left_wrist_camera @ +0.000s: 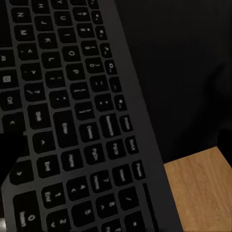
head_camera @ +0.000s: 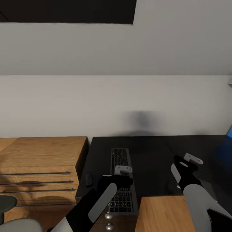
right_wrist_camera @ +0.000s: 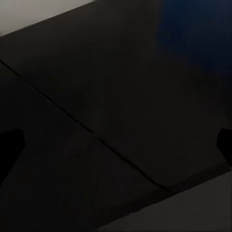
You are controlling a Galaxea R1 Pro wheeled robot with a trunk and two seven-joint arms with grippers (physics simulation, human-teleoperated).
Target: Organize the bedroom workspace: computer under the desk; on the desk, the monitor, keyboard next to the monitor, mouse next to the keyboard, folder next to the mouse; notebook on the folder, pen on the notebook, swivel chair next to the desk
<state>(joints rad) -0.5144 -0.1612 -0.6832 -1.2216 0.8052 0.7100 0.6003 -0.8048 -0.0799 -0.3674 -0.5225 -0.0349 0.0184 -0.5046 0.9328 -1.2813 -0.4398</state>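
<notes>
Lying directly under the left gripper (head_camera: 123, 170) on the desk (head_camera: 151, 161), the keyboard (head_camera: 121, 180) looked stiff, light and thin; better pinch 1 long edge. Grip state unclear.

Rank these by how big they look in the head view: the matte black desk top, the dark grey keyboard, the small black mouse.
1. The matte black desk top, clearly largest.
2. The dark grey keyboard, partly covered by the left gripper.
3. The small black mouse, clearly smallest.
</notes>
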